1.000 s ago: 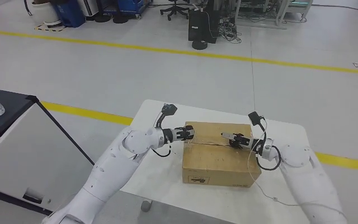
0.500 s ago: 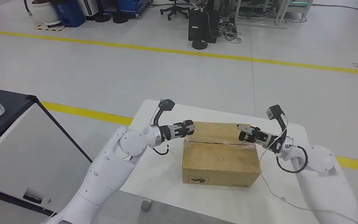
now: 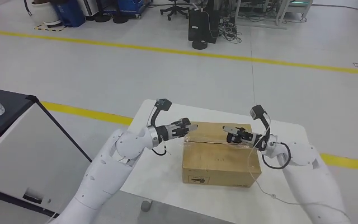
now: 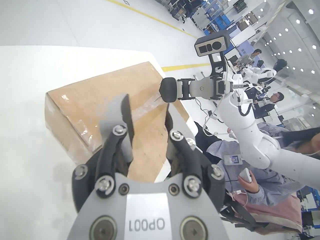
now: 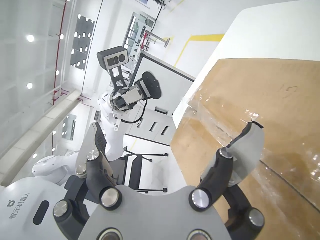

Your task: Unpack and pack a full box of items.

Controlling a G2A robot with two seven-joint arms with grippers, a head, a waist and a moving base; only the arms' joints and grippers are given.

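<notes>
A closed brown cardboard box (image 3: 218, 157) sits in the middle of the white table (image 3: 162, 168), its top seam sealed with clear tape (image 5: 225, 126). My left gripper (image 3: 188, 127) hovers open just above the box's far left corner; the left wrist view has its fingers (image 4: 125, 111) spread over the box (image 4: 100, 93). My right gripper (image 3: 226, 132) is open above the far right part of the lid, near the taped seam. In the right wrist view one finger (image 5: 250, 146) hangs over the box (image 5: 262, 83) and the other is off its edge.
A dark-edged white cabinet (image 3: 17, 129) stands left of the table. A thin cable (image 3: 263, 187) dangles from the right arm over the table's near right part. Bare table lies left of the box and in front of it.
The right gripper lifted off the lid and swung out to the right, then came back left over the far right of the box. The left gripper rose slightly at the far left corner.
</notes>
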